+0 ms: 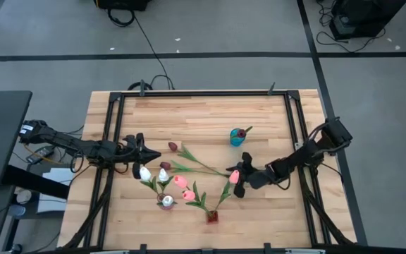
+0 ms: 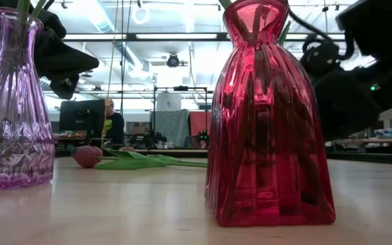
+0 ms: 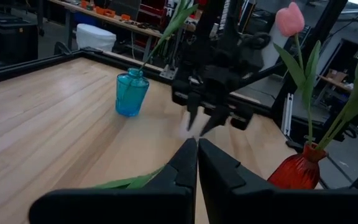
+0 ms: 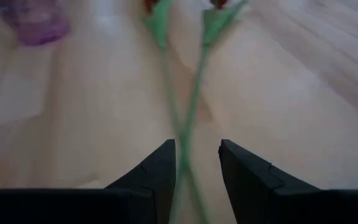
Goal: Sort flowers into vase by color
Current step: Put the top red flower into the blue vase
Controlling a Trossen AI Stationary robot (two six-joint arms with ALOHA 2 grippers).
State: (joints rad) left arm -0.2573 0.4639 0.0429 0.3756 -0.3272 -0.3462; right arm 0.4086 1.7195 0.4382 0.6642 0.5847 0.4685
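Two maroon tulips (image 1: 173, 147) (image 1: 165, 166) lie flat on the table, and their thin stems cross near my right gripper (image 1: 240, 182). In the right wrist view this gripper (image 4: 197, 152) is open, with the crossed stems (image 4: 185, 118) running between its fingers and no touch showing. My left gripper (image 1: 142, 149) (image 3: 197, 149) is shut and empty, above the white tulips (image 1: 144, 173). These stand in the purple vase (image 1: 166, 202). Pink tulips (image 1: 180, 181) stand in the red vase (image 1: 212, 216), and one maroon flower stands in the teal vase (image 1: 238, 137).
The red vase and purple vase stand close together in the near half of the table, the teal vase apart in the far half. A black frame (image 1: 189, 94) rims the table. Bare wood lies toward the far edge. A person (image 2: 111, 122) sits far behind.
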